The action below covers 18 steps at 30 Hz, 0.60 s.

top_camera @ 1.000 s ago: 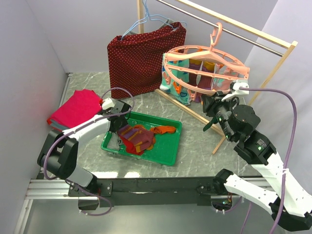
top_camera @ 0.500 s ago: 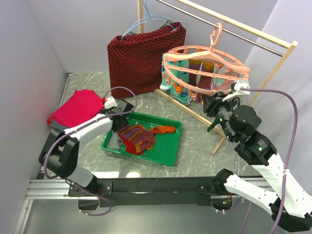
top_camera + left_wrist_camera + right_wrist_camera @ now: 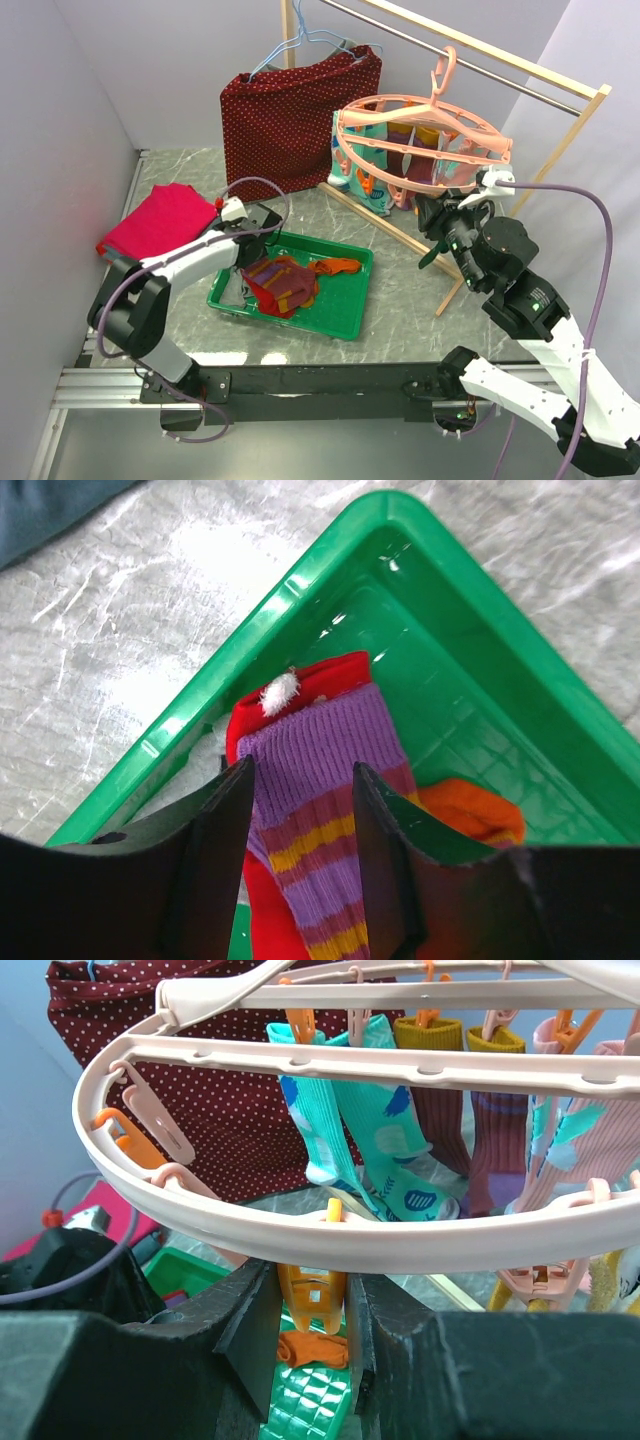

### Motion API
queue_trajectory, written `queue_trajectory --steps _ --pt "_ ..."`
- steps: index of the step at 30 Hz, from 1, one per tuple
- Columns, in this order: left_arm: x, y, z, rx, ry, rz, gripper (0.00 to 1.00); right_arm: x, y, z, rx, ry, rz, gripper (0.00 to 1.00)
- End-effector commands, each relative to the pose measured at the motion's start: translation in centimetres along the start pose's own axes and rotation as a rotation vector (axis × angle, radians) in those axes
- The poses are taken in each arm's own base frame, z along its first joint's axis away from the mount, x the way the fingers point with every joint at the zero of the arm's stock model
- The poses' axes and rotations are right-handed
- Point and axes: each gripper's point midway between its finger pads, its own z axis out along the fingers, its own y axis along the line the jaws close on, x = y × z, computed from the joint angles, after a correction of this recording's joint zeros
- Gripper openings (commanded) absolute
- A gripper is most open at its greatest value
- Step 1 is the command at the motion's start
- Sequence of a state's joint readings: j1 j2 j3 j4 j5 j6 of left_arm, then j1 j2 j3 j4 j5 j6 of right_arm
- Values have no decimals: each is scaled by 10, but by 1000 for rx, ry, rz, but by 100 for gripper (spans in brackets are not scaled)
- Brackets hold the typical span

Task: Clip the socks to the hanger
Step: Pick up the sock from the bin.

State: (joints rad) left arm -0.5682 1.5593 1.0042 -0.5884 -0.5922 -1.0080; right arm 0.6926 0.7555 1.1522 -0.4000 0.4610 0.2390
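A: Where does the purple striped sock (image 3: 310, 730) lie from the left pincer (image 3: 300, 780)?

B: Right between its fingers, in the green tray (image 3: 300, 580); the pincer stands half open astride the cuff, gripping nothing that shows; the sock's length runs back under the wrist, so a squeeze would cross its width.

A: And the right pincer (image 3: 308, 1275)?

B: Clamped on an orange peg (image 3: 312, 1305) under the hanger (image 3: 400, 1240), well apart from the tray; the left arm is nearer; the tray wall crowds the cuff; open room likely lies upward.
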Motion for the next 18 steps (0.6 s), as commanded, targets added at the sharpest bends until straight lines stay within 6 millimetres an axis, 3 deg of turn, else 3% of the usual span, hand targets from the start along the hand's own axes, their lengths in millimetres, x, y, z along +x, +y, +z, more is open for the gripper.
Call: queue_trajectory --steps 1,14,18 --pt "-7 -5 4 -19 -16 -1 50 -6 -1 -1 1 -26 20 0" --pt "2 -7 20 -28 28 27 50 -7 -2 0 6 -29 17 0" --pt "6 -12 25 -20 47 49 42 -7 -1 0 -2 -28 18 0"
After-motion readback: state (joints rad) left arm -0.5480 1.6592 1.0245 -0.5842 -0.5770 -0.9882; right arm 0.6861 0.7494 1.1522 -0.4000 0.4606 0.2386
